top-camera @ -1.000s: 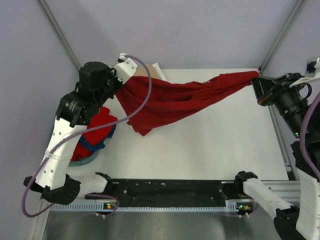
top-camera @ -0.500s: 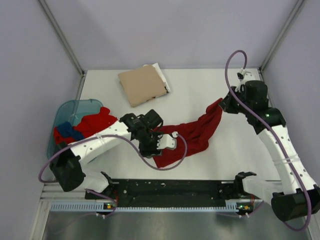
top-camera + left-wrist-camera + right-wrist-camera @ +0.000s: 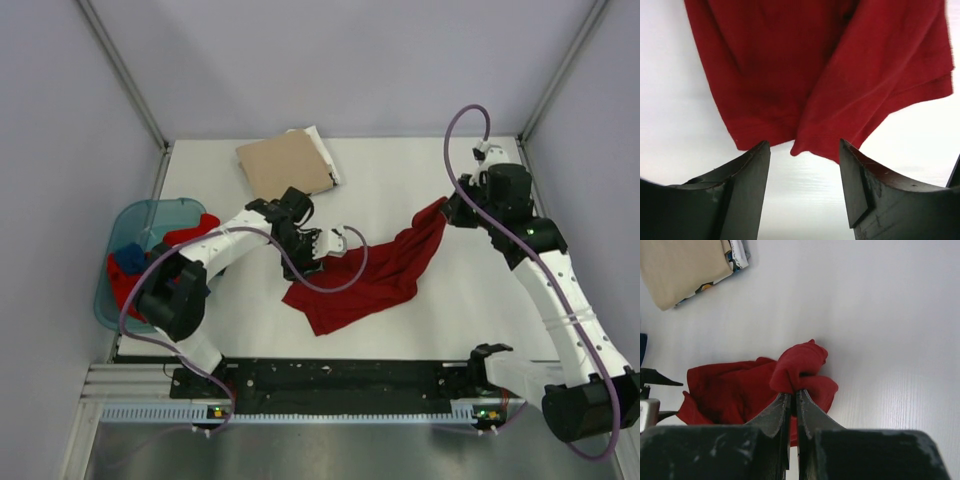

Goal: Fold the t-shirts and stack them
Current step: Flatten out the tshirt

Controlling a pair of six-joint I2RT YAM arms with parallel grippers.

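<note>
A dark red t-shirt [image 3: 372,272] lies rumpled on the white table, its hem [image 3: 815,70] just past my left fingertips. My left gripper [image 3: 318,256] hovers at the shirt's left edge, open, with only bare table between its fingers [image 3: 747,185]. My right gripper [image 3: 452,211] is shut on a bunched corner of the same shirt [image 3: 799,365], holding it at the shirt's upper right end. A folded tan t-shirt [image 3: 286,166] lies at the back on a white one [image 3: 322,148].
A translucent teal tub [image 3: 112,292] stands at the left edge, with red [image 3: 190,236] and blue [image 3: 127,258] shirts heaped in it. The tan shirt [image 3: 680,265] shows at the top left of the right wrist view. Grey walls enclose the table.
The shirt, stretched in the air between both grippers a second ago, has come down onto the table. My left gripper has opened and let go. The right still holds its corner.
</note>
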